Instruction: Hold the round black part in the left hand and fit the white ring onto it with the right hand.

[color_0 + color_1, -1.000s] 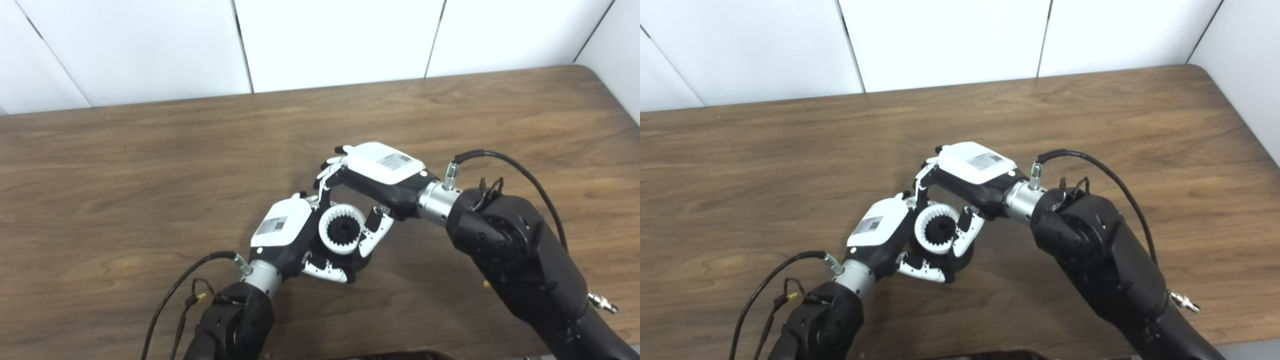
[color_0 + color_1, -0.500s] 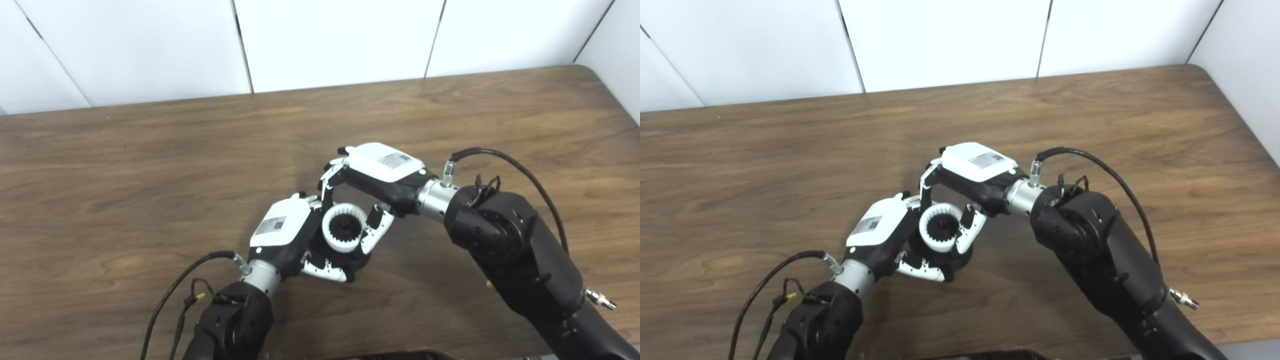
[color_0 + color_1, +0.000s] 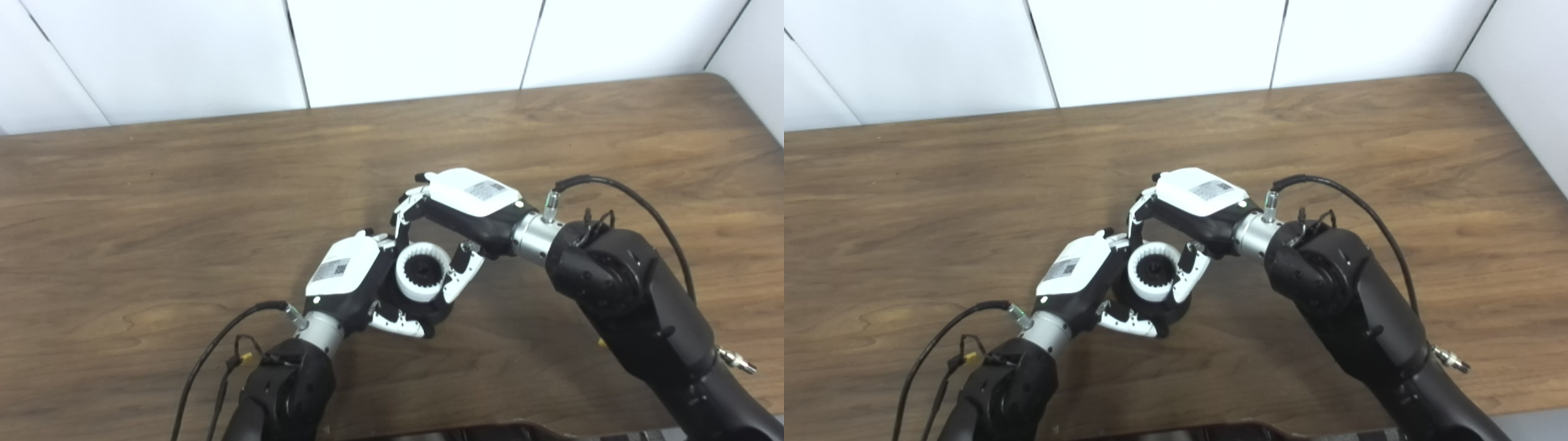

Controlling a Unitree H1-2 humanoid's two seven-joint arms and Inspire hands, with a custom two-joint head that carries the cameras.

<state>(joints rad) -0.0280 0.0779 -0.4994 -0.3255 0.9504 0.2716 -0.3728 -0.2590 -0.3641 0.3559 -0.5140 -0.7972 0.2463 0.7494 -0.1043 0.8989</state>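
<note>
Right hand (image 3: 456,211) pinches the white ring (image 3: 421,280), now lower and squarer over the round black part (image 3: 422,309) than a second ago. Left hand (image 3: 361,288) stays clamped on that part, above the tabletop (image 3: 184,202). Ring looks nearly seated; firm press likely remains.

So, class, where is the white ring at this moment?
The white ring sits near the table's middle, on the round black part held in the left hand, with the right hand's fingers around it.
</note>
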